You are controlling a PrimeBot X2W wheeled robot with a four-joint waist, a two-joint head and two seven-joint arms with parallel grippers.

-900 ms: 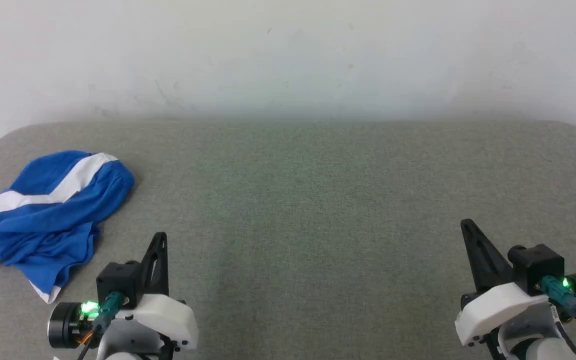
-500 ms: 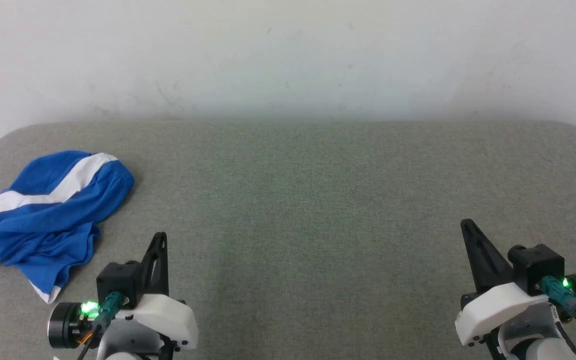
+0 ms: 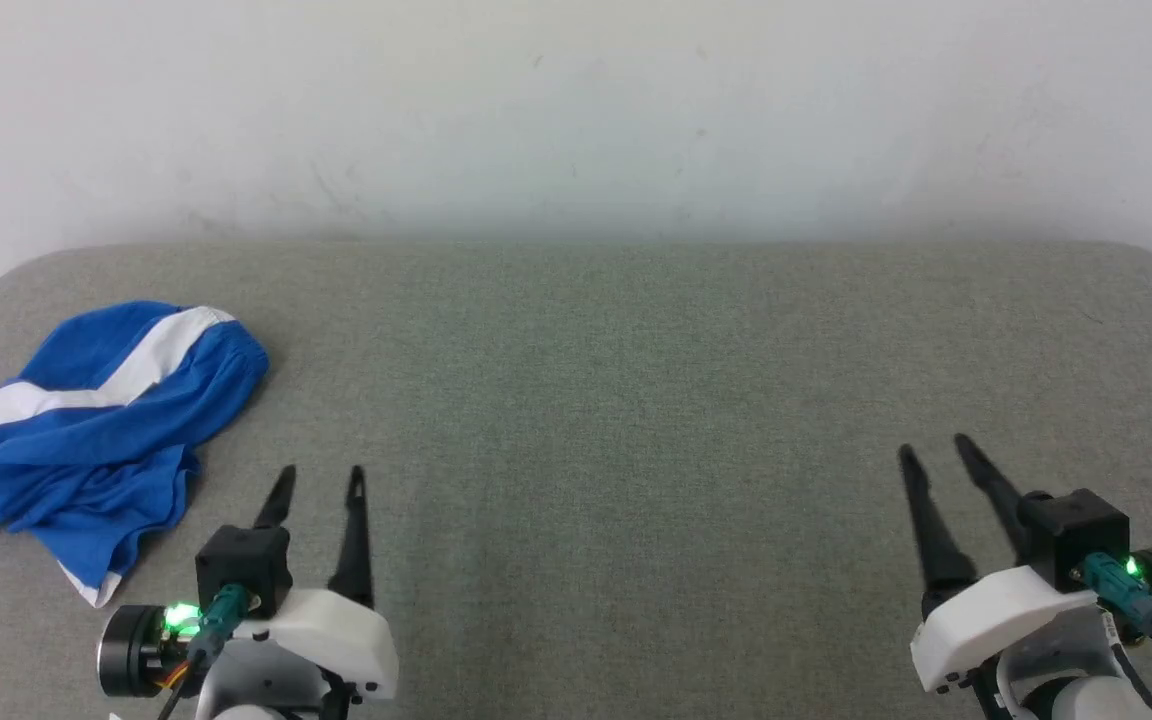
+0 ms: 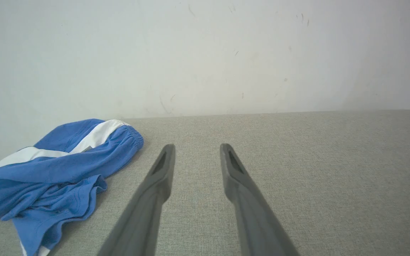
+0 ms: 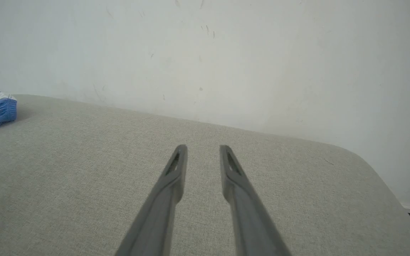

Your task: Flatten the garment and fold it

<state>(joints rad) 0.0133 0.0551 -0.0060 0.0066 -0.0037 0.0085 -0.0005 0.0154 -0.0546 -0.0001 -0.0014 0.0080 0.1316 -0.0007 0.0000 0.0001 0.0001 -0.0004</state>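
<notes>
- left gripper (image 3: 321, 472): nearest arm, just right of the garment (image 3: 96, 430), not touching it. fingers moderately parted, nothing between them.
- right gripper (image 3: 933, 446): well apart from the garment, far to its right. fingers parted more narrowly, also empty.
- garment: a crumpled blue heap at the left end of the grey table (image 3: 636, 400). the white band (image 3: 151, 362) runs across its upper folds; loose layers bunch on the near side.
- judgement: flattening not begun; the step in hand looks like the first reach.
- to do it well: left should pinch a single outer edge, the gathered waist edge or the near hem, not the whole bunch.
- then draw it onto the bare table right of the garment, where the right gripper can take a second corner.
- wall (image 3: 576, 120): close behind the garment, so pull away from it.
</notes>
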